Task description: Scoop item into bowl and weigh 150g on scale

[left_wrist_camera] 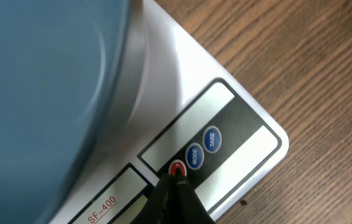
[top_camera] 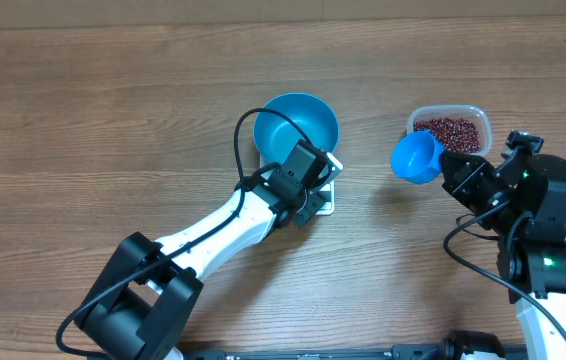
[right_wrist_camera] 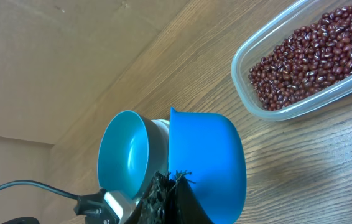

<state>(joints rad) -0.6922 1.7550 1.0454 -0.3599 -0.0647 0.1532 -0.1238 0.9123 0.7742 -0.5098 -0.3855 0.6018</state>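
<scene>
The small dark red-brown beans [right_wrist_camera: 306, 56], tiny oval grains, some flecked white, lie heaped in the clear rounded-rectangular plastic tub [right_wrist_camera: 239, 78] on the right of the wooden table [top_camera: 83, 120]; the round bright blue bowl [top_camera: 296, 122] stands on the flat white square scale [left_wrist_camera: 244, 118], apart from the tub; the left gripper [left_wrist_camera: 177, 177], jaws pressed together on nothing, touches the scale's red button [left_wrist_camera: 176, 168], its arm hiding much of the scale from overhead; the right gripper [right_wrist_camera: 171, 182] is clamped on the small blue scoop [right_wrist_camera: 207, 162], just beside the tub, between it and the bowl.
</scene>
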